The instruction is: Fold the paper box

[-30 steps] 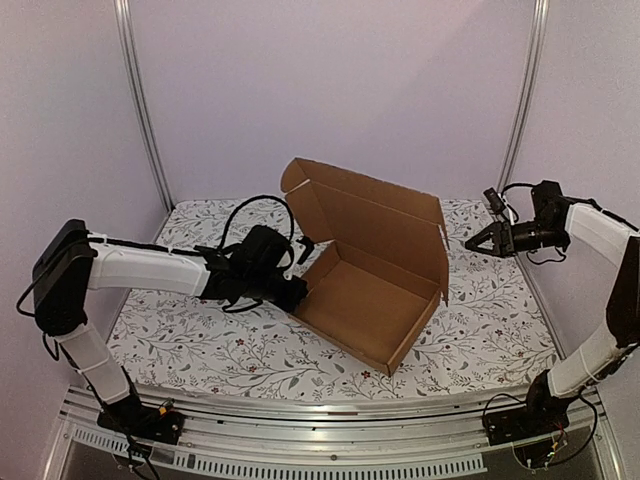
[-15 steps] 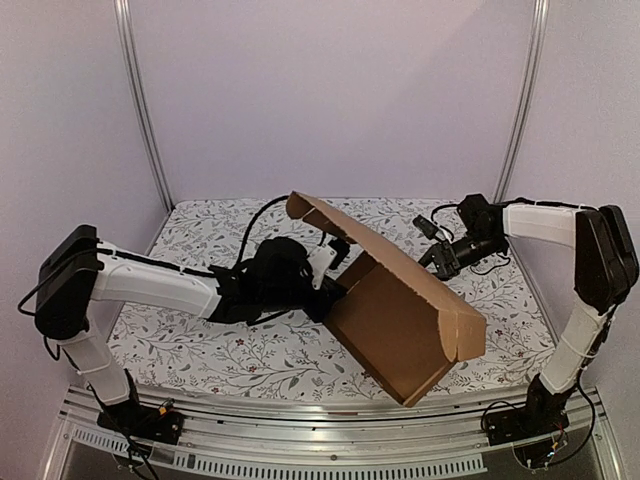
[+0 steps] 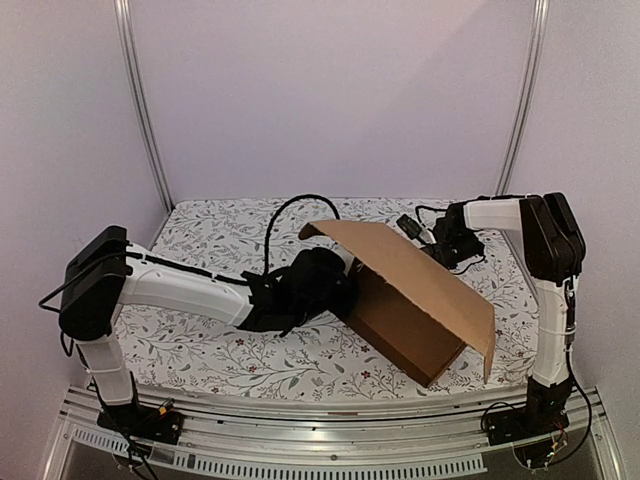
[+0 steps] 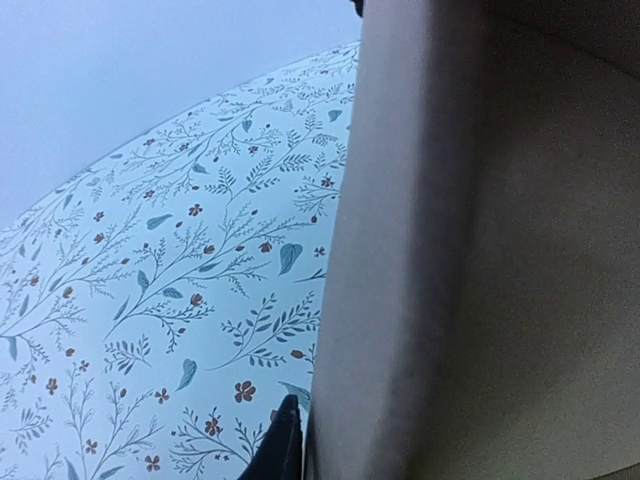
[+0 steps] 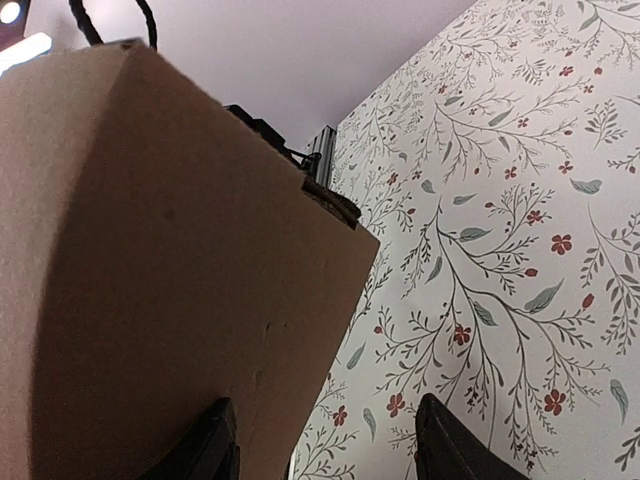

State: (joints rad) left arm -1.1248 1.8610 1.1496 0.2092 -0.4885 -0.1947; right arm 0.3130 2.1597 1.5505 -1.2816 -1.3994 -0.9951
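While the paper box [image 3: 420,290] lid is leaning low mid-frame, the released right hand [image 5: 330,448] is best pressing it down evenly; the left hand is nearly closed.

Floral tablecloth [image 3: 190,345] spread flat; lilac backdrop [image 3: 330,100] behind; metal upright [image 3: 141,110] at each rear corner.

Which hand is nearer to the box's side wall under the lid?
Left. The left hand is right beside that wall of the box; the right hand is at the far edge of the lid.
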